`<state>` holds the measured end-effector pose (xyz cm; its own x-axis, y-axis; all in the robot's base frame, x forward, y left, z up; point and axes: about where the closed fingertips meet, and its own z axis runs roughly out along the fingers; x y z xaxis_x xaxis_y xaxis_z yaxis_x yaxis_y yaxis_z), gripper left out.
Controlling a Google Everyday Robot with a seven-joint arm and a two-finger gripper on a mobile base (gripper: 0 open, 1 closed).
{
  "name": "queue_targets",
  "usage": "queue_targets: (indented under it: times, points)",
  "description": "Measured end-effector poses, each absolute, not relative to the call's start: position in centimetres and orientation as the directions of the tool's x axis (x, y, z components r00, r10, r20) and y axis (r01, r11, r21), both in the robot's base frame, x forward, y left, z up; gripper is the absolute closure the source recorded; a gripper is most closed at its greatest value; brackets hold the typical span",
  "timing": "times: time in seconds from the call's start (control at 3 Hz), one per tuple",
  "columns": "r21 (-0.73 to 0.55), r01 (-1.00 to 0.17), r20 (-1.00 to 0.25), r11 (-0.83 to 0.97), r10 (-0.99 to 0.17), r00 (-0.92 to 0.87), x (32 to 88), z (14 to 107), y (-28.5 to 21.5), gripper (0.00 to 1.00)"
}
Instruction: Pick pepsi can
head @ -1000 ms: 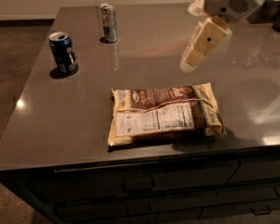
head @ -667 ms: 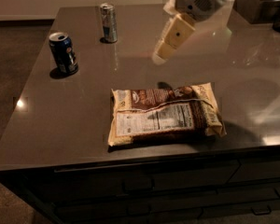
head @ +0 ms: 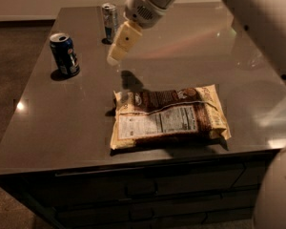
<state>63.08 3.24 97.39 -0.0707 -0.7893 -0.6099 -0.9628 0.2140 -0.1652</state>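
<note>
The tool (head: 120,46) hangs above the dark tabletop (head: 76,123) at the end of the white arm (head: 148,4), which reaches in from the upper right. From where I stand I cannot tell whether the tool is apart or together, and it holds nothing that I can see. The pepsi can (head: 64,54) stands upright near the left edge of the tabletop, dark blue with a silver top, untouched and well to the left of the tool. A slimmer can (head: 109,20) stands upright farther back, and in my line of sight the tool sits just in front of it and a little to its right, closer to it than to the pepsi can. A flat snack bag (head: 169,118) lies near the front edge, well apart from both cans. I judge this to be the approach step, with the grasp not yet begun. The next move calls for carrying the tool leftward and a little forward, clear of the slimmer can, then lowering it to the height of the pepsi can's body, spread wide enough to straddle it before closing on its sides. With 2 cans on the tabletop, the main risk I see is settling on the wrong 1.
</note>
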Motion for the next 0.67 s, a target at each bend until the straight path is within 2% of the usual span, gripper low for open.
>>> queue_targets:
  times: [0.67]
  points:
    - [-0.135,-0.978,-0.615,0.158,-0.787,-0.042,66.6,95.3,12.8,0.00]
